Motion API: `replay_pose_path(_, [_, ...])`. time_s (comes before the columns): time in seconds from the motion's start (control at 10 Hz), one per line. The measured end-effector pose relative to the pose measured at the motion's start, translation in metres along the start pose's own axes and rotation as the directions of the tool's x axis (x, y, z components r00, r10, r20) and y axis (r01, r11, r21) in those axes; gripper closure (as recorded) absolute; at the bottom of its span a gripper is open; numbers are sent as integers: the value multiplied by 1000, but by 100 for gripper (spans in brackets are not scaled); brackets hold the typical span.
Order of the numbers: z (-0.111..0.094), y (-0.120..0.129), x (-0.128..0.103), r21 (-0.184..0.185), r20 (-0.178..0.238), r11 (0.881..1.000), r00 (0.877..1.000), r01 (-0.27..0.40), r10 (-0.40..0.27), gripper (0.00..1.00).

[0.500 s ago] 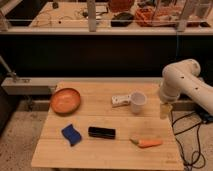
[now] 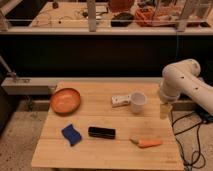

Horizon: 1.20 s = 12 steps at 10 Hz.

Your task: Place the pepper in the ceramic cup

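No text seemingly legible, pincer (image 2: 165, 110) near table (image 2: 115, 156) edge

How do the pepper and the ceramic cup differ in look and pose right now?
The pepper is orange with a green stem end; the ceramic cup is plain white. The pepper lies flat near the front edge of the table; the cup stands upright farther back. The tool hangs at the table's right edge, nearer the cup than the pepper. Both rest on the table, apart from the tool.
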Motion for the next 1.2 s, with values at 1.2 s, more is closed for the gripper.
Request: replay_pose_path(1.2, [26, 23, -13, -35, 3, 995, 996, 93, -93, 20])
